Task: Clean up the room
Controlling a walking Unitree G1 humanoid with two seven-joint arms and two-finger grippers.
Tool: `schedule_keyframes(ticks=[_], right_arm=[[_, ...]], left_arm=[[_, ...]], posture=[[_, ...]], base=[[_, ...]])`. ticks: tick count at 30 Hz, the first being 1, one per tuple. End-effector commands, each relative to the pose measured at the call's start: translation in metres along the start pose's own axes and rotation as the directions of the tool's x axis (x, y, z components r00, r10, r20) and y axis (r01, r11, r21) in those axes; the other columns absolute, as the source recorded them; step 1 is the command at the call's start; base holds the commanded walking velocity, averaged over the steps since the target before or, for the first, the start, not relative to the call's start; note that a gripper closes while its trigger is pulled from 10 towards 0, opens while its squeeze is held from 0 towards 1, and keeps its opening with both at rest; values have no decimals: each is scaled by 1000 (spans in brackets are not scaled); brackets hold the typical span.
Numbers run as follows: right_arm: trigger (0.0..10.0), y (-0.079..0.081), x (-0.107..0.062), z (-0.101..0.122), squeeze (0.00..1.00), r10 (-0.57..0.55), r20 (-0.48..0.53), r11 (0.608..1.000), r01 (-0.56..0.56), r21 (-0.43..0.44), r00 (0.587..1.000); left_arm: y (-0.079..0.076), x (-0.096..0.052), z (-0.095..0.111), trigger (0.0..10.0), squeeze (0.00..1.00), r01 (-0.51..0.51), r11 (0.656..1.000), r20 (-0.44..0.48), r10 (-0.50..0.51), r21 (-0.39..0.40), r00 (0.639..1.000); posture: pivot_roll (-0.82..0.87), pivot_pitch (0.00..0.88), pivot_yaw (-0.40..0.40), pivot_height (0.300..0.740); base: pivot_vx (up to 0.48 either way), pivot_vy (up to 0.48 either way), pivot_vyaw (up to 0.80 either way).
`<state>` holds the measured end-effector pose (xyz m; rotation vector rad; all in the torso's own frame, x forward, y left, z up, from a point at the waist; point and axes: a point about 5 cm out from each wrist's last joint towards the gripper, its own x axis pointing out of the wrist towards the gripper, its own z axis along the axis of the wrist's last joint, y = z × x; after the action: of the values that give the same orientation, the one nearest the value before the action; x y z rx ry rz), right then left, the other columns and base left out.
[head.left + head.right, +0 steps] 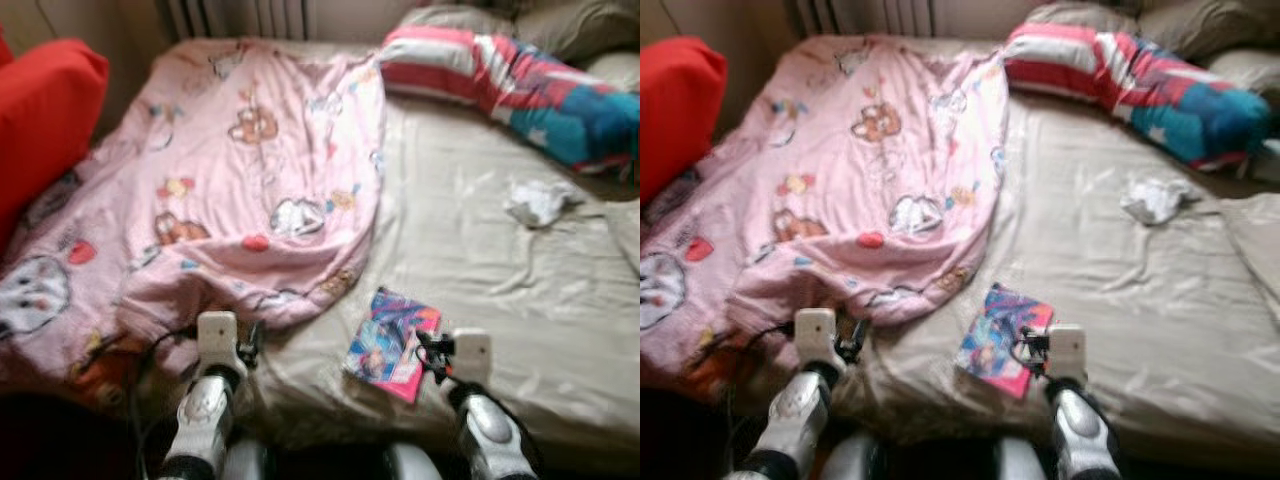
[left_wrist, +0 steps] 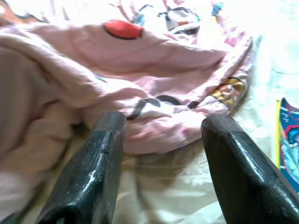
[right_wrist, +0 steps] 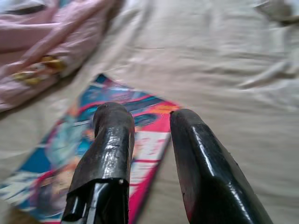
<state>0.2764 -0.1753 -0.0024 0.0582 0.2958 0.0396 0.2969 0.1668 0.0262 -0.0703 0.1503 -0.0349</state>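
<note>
Pickup step on bed [image 1: 520, 300]: right gripper [image 3: 149, 135] narrow over book [image 1: 392, 344], left gripper [image 2: 163, 140] wide near blanket [image 1: 240, 180]; next, lower, pinch book edge.

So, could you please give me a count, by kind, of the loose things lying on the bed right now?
Pink cartoon blanket: 1
Striped pillow: 1
Colourful book: 1
Crumpled white tissue: 1
Beige pillows: at least 2
Total: at least 6
</note>
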Motion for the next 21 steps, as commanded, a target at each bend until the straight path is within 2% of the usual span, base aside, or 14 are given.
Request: schedule_keyframes(ticks=[1, 13, 14, 21], right_arm=[[10000, 9, -1, -5, 0, 21, -17, 1000, -21, 11, 1000], [10000, 9, -1, -5, 0, 18, -19, 1000, -18, 11, 1000], [10000, 8, -1, -7, 0, 12, -33, 1000, -12, 17, 999], [10000, 9, -1, -9, 0, 13, -56, 1000, -12, 20, 998]], left_arm=[[9, -4, -5, 10000, 0, -28, 1000, -23, 28, 4, 999], [9, -4, -5, 10000, 0, -28, 1000, -24, 28, 4, 999], [8, -5, -5, 10000, 0, -23, 1000, -24, 23, 2, 999], [5, -5, -6, 10000, 0, -5, 1000, -20, 5, -3, 1000]], posture=[[-81, 190, -1, 645], [-81, 190, -1, 645], [-76, 216, -2, 645], [-78, 219, 0, 645]], base=[[270, 0, 0], [270, 0, 0], [0, 0, 0], [0, 0, 0]])
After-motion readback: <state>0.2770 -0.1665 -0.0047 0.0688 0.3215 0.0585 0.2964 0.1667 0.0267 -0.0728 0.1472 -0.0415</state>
